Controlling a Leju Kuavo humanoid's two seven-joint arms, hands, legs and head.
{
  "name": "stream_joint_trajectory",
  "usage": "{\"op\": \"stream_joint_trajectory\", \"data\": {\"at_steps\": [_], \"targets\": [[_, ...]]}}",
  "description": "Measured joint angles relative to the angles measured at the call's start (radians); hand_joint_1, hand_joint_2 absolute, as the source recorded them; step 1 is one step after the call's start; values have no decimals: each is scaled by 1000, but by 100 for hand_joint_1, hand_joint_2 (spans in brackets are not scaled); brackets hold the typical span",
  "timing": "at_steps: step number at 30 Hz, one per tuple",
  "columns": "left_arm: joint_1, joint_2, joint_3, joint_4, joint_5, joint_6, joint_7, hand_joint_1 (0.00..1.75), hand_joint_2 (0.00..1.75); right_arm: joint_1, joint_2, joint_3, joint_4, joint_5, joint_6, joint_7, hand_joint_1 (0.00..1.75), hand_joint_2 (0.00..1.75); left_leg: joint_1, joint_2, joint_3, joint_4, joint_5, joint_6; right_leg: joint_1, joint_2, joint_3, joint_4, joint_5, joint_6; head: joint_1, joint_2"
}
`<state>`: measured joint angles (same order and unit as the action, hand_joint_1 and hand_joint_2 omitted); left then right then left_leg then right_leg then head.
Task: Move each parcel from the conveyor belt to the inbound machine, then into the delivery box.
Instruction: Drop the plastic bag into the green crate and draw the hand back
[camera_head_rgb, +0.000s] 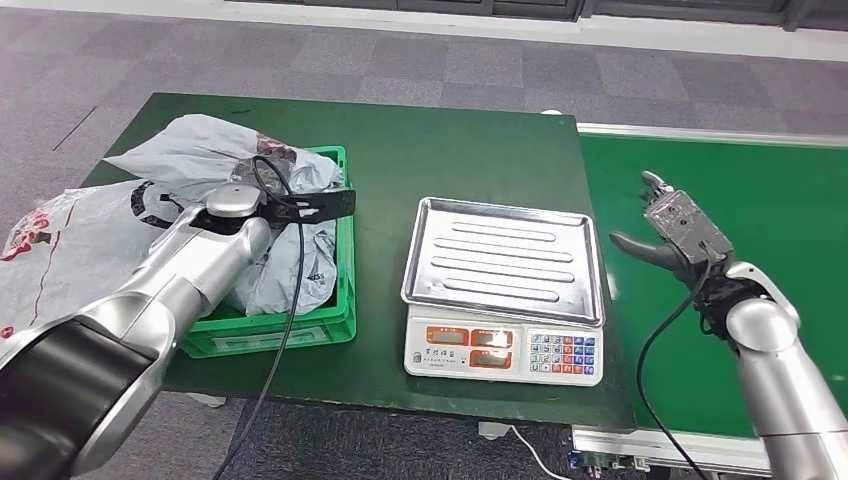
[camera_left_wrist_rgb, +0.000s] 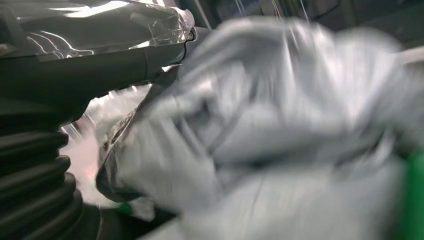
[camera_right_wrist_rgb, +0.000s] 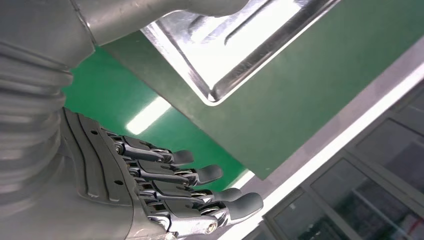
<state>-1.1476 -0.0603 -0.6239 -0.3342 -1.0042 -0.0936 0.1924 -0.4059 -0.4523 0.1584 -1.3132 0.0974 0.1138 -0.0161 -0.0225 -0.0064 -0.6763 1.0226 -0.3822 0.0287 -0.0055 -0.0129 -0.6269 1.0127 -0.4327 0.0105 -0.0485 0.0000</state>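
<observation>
- the right robot hand (camera_head_rgb: 676, 232) is held open over the bright green belt (camera_head_rgb: 780, 250), palm raised, fingers (camera_right_wrist_rgb: 200, 175) apart and nothing in it.
- the left arm (camera_head_rgb: 190, 270) is reached over the green crate (camera_head_rgb: 335, 310) at the desk's (camera_head_rgb: 440, 150) left side; the left robot hand is in sight above the bags, but whether it is open or closed cannot be told.
- grey parcels (camera_head_rgb: 215, 150) are piled in and above the crate, one (camera_head_rgb: 60, 240) spilling past the desk's left edge; crumpled grey plastic (camera_left_wrist_rgb: 280, 125) is seen blurred in the left wrist view.
- a scale (camera_head_rgb: 505, 350) with a steel tray (camera_head_rgb: 505, 260) is set between the crate and the belt, with no parcel on it.
</observation>
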Motion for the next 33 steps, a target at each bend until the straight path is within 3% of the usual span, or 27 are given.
{"op": "stream_joint_trajectory", "data": {"at_steps": [9,13,20,26,33], "targets": [[0,-22,152,-63,108,77,-78,0,175,-6,45,-2,-3,55,-25,22,0,175,0,0,0,0,0,0,0,0,0,0,0,0,0,0],[0,-34,204,-94,173,85,-115,0,0,-11,54,-6,-3,58,-33,21,0,175,0,0,0,0,0,0,0,0,0,0,0,0,0,0],[1,-67,269,-162,279,119,-157,0,0,-19,74,-16,-2,78,-89,-11,0,175,0,0,-1,0,0,0,0,0,0,0,0,0,0,0],[15,-84,321,-196,465,110,-228,0,0,-69,103,-20,32,73,-149,-75,0,175,0,1,-1,0,0,0,0,1,-1,0,0,0,0,0],[22,-88,340,-209,491,110,-234,0,0,-99,123,-20,64,65,-161,-78,0,175,0,0,-1,0,0,0,0,0,-1,0,0,0,0,0]]}}
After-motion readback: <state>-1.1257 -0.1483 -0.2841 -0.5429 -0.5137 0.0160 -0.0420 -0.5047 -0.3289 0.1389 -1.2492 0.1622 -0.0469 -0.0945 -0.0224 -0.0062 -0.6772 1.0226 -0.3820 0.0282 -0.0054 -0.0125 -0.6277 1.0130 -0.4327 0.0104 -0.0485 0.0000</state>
